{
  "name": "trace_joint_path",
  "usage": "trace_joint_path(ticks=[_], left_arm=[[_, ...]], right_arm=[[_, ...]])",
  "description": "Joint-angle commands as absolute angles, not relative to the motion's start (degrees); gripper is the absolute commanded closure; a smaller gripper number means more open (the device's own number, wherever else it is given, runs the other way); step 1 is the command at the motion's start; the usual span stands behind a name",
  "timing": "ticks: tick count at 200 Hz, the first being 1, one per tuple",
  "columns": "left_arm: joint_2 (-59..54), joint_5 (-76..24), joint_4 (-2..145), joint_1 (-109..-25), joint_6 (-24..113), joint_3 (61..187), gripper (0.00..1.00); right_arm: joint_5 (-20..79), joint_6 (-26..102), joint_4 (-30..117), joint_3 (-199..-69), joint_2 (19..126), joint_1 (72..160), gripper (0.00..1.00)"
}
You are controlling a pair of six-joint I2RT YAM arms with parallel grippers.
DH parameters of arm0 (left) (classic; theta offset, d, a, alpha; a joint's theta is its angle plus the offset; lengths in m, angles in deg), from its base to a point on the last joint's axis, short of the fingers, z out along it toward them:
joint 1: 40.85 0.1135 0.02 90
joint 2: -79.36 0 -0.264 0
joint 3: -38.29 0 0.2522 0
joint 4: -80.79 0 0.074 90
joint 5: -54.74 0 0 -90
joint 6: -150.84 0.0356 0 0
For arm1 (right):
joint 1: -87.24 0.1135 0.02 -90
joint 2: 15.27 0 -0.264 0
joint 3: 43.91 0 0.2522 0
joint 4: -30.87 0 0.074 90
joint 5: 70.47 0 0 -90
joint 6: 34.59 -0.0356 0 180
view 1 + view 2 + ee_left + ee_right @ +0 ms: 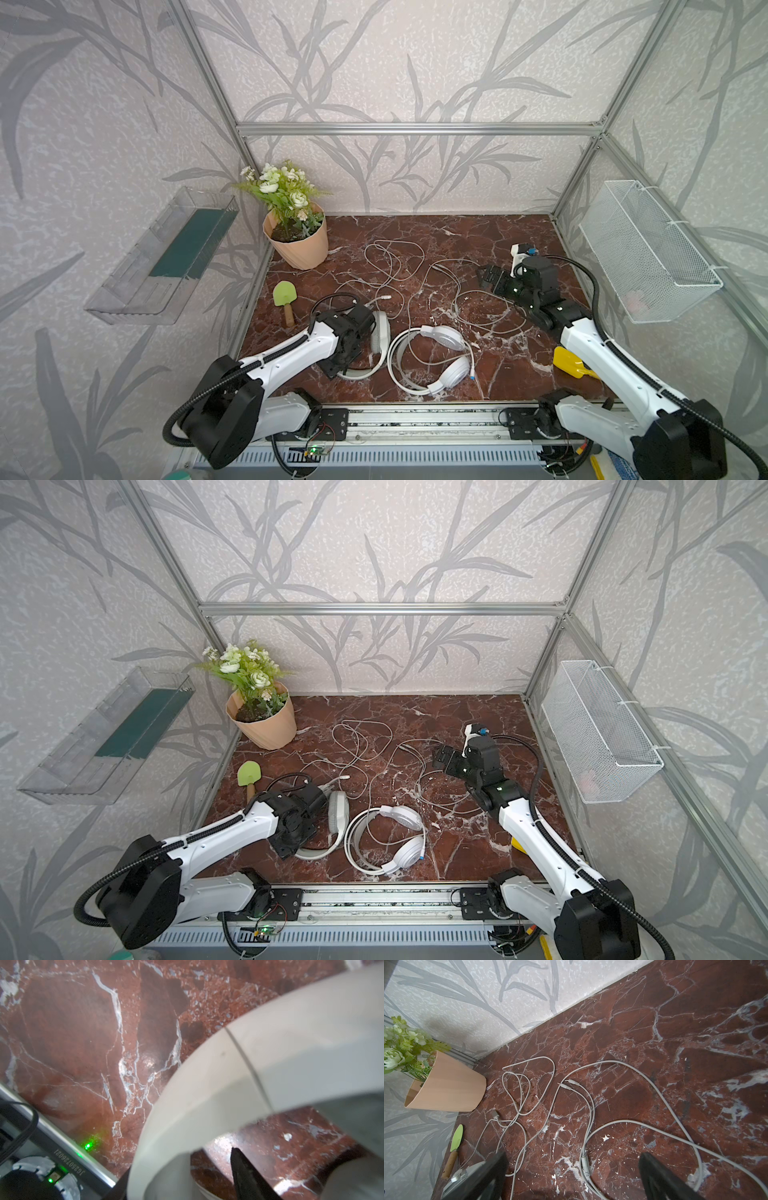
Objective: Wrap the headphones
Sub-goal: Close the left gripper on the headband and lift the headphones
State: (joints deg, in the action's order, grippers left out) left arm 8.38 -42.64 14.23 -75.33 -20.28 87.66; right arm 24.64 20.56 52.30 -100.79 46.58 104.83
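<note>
Left jaws partly open, straddling the headband of the greyish-white headset [270, 1053] at the near left of the desk [478, 232]; a strip of desk showing between one dark fingertip [241, 1167] and the band, so nothing clamped. Right jaws spread wide and empty, hovering above loose loops of pale cable [585, 1165] toward the far right. Glossy white headset [451, 372] lying flat near the front centre, just right of the greyish one, its two round cups apart. Cable strewn in tangled loops across the middle of the desk, plug ends lying free. Flower pot [301, 245] at the far left corner, green trowel [284, 293] just in front of it.
</note>
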Motion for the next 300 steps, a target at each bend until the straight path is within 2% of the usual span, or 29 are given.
trace_joint_path(ticks=[1,55,81,114,143,172,194,220,274,300], left_arm=[[8.33,-44.96,16.38,-75.64,-22.39,85.12,0.38],[9.30,-44.16,20.07,-75.57,-23.76,81.50,0.39],[9.07,-43.73,21.47,-75.57,-23.94,80.20,0.49],[9.13,-43.51,21.85,-75.59,-23.70,79.24,0.54],[9.29,-44.81,19.99,-75.55,-22.29,80.36,0.67],[8.82,-47.22,16.27,-75.50,-19.31,83.29,0.76],[8.38,-51.06,10.74,-75.32,-16.56,87.17,1.00],[9.79,-54.56,5.75,-75.23,-10.54,92.75,1.00],[20.76,-62.06,-0.37,-73.56,7.46,106.49,1.00],[22.68,-61.72,-1.04,-71.89,16.97,111.87,1.00]], right_arm=[[25.33,20.95,52.02,-102.50,46.78,105.13,0.02],[25.59,20.60,51.94,-102.61,47.30,105.26,0.02],[25.44,20.68,52.18,-102.59,47.48,105.35,0.02],[25.29,20.60,52.23,-102.49,47.66,105.35,0.02],[25.25,20.52,52.16,-102.41,47.83,105.34,0.02],[25.49,20.52,52.14,-102.41,47.84,105.40,0.03],[25.84,20.51,51.86,-102.44,47.77,105.42,0.03],[28.01,20.70,50.49,-102.28,47.50,105.59,0.03],[34.51,22.38,45.62,-102.32,42.81,107.52,0.03],[34.39,23.93,44.48,-102.34,38.31,109.28,0.02]])
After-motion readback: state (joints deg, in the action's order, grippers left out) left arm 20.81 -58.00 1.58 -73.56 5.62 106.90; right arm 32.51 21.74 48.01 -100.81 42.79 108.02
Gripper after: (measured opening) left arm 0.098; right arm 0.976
